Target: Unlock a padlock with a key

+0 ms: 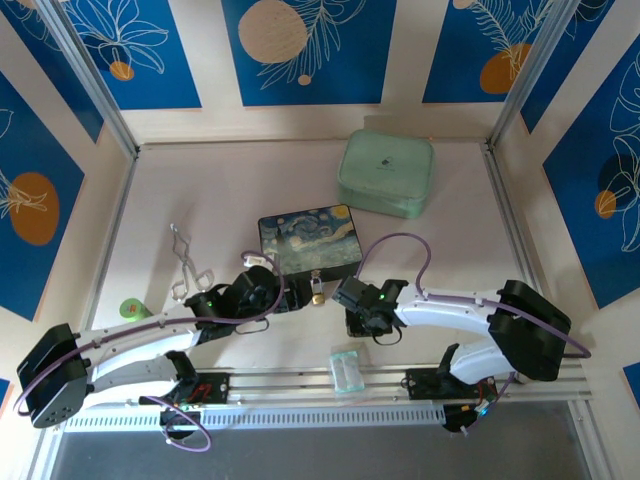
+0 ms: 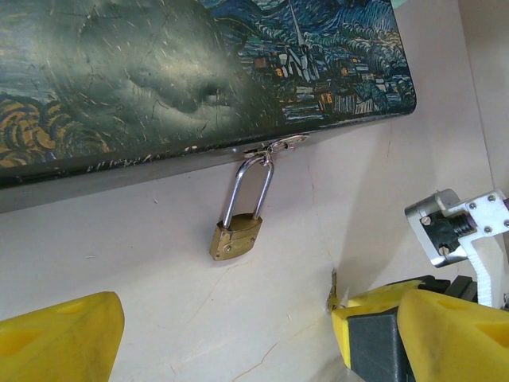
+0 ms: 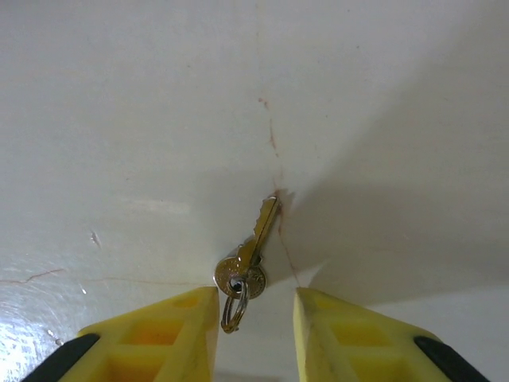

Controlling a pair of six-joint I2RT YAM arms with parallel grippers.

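The small brass padlock (image 2: 235, 239) hangs by its silver shackle from the hasp of the Starry Night box (image 2: 183, 72), its body resting on the table; from above the padlock (image 1: 316, 291) sits at the box's front edge. My left gripper (image 2: 238, 350) is open, just short of the padlock, with yellow fingers (image 2: 60, 334) wide apart. The slim key (image 3: 256, 243) with a small ring lies on the table between the open fingers of my right gripper (image 3: 254, 318), its head close to the left finger (image 3: 171, 334). The right gripper (image 1: 352, 300) is right of the padlock.
Silver tongs (image 1: 183, 262) lie left of the box. A mint-green case (image 1: 386, 172) sits at the back right. A clear plastic piece (image 1: 347, 370) lies on the rail between the arm bases, and a green item (image 1: 133, 310) sits at the left wall.
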